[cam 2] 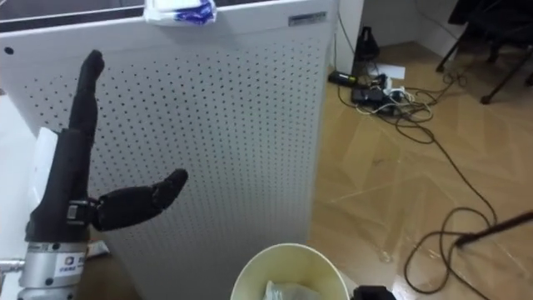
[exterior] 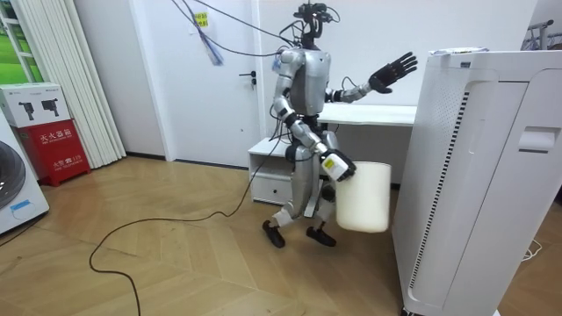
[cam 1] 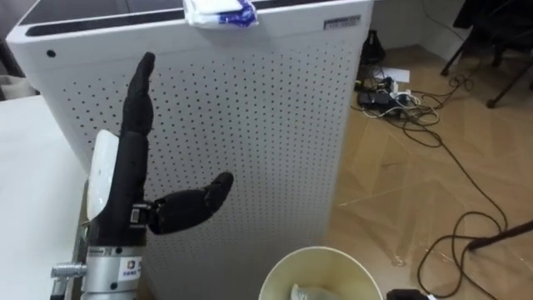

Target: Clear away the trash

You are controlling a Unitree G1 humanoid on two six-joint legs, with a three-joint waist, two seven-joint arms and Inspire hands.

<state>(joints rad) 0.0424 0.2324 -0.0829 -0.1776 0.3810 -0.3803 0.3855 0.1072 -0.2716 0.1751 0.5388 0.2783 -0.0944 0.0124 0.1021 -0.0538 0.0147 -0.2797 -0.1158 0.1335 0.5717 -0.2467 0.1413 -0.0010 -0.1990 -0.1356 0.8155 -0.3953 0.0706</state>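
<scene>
black left hand (cam 1: 133, 160) raised upright on an outstretched arm, fingers straight and close together, thumb spread out sideways, right arm bent and lowered in the room view, right hand (exterior: 339, 168) down at thigh height

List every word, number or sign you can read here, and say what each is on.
None reads clearly.
On the grey plate of the white cabinet: print too small.
On the blue-and-white packet atop the cabinet: marks blurred.
On the label at the wrist of the left hand: too small.
On the red box by the curtain: white print too small.
On the yellow sign on the door: too small.
</scene>
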